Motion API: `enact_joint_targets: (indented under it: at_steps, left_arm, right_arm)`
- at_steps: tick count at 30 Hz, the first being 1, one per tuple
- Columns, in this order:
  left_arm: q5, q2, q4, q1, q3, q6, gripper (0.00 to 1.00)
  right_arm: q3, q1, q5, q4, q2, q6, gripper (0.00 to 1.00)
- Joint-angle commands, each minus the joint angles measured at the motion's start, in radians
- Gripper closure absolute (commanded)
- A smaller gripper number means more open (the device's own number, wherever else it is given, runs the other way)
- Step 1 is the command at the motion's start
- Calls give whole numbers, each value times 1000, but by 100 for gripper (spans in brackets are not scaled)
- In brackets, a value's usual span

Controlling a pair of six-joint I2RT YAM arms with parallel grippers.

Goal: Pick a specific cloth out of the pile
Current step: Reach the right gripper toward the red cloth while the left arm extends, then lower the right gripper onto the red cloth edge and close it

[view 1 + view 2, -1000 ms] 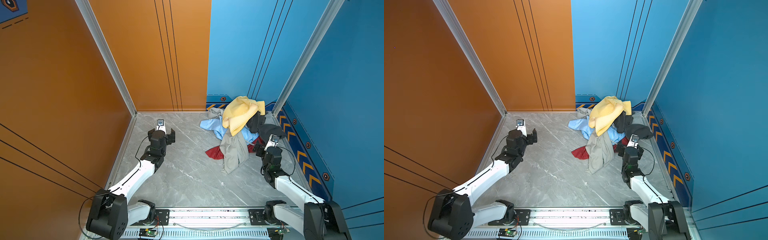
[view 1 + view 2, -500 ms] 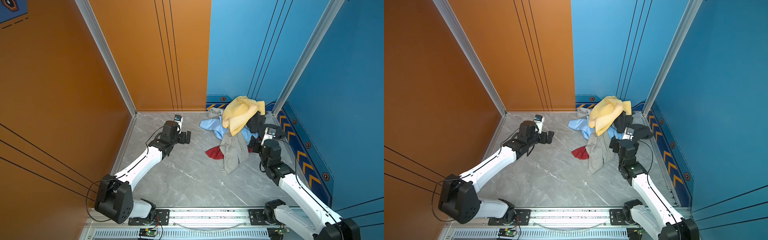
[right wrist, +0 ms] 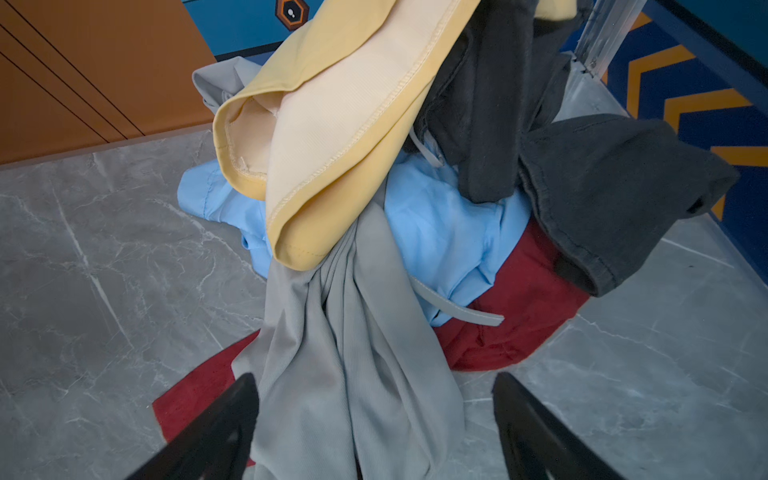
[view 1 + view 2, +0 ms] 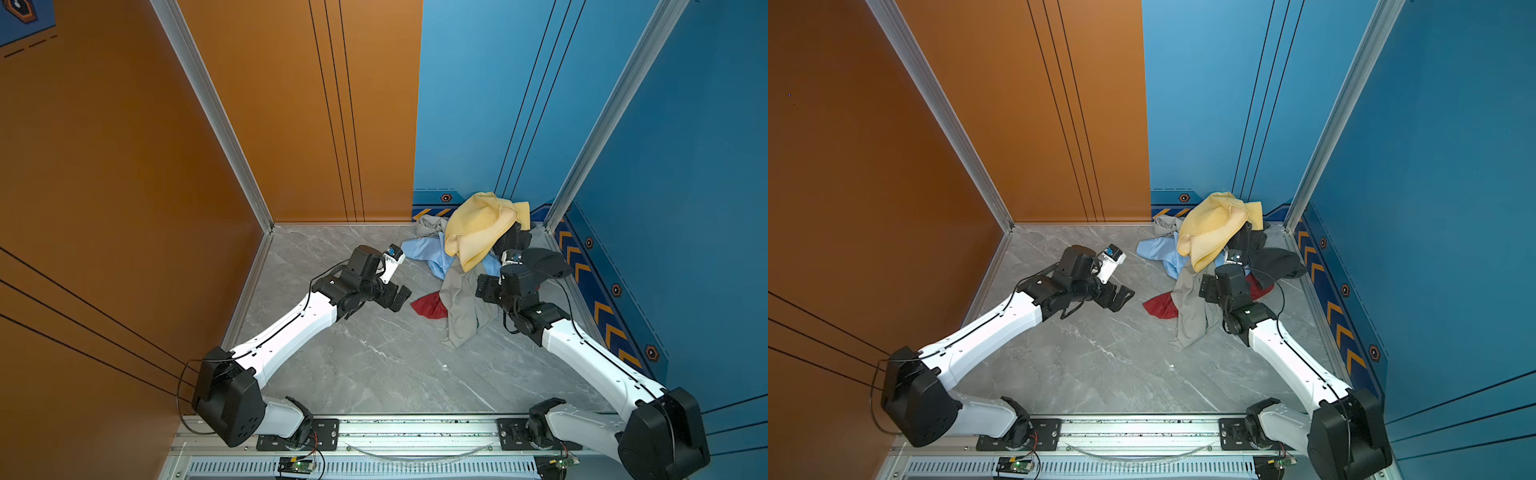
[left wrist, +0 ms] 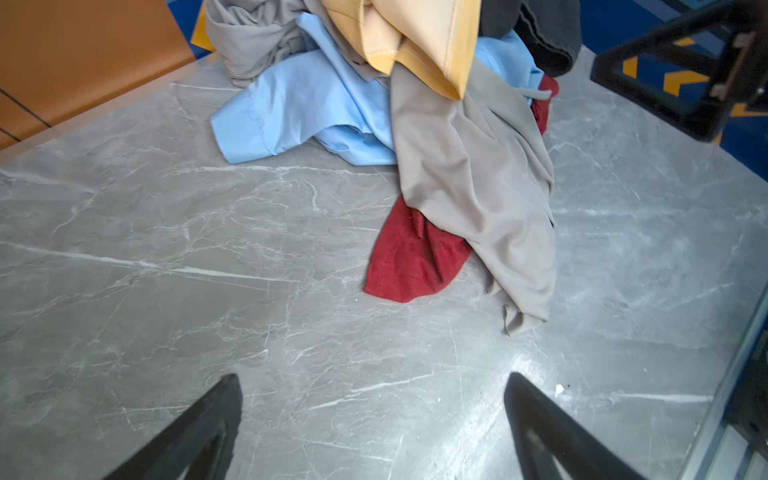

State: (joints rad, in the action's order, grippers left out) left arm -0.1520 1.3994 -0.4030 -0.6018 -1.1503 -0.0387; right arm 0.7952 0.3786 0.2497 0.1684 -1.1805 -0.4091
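I find the cloth [image 5: 415, 257], deep red, flat on the tabletop [image 5: 208, 291] beneath the pile [image 4: 478, 237] in the far right corner. One corner pokes out leftward from under the grey cloth [image 4: 461, 307]. The left end effector [image 5: 374, 386] is near that corner, jaws wide, empty. The right end effector [image 3: 376, 382] has its jaws apart, flanking the grey cloth, gripping nothing.

I saw the red cloth [image 5: 415, 253] poking out from under the grey garment [image 5: 478, 174] on the marble tabletop [image 5: 166, 249]. My left gripper [image 5: 372, 378] hovered near it, jaws wide apart, holding nothing.
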Motion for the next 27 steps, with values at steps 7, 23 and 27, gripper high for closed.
enact_joint_targets:
  at_steps: [7, 23, 27]
  left_arm:
    - [-54, 6, -37, 2, 30, -25, 4]
    - [-230, -50, 201, 322, 83, 346, 5]
    - [-243, -64, 199, 324, 89, 332, 5]
  right_arm:
    - [108, 196, 26, 79, -156, -63, 19]
    - [347, 439, 33, 174, -583, -119, 28]
    - [377, 436, 47, 198, -638, -115, 29]
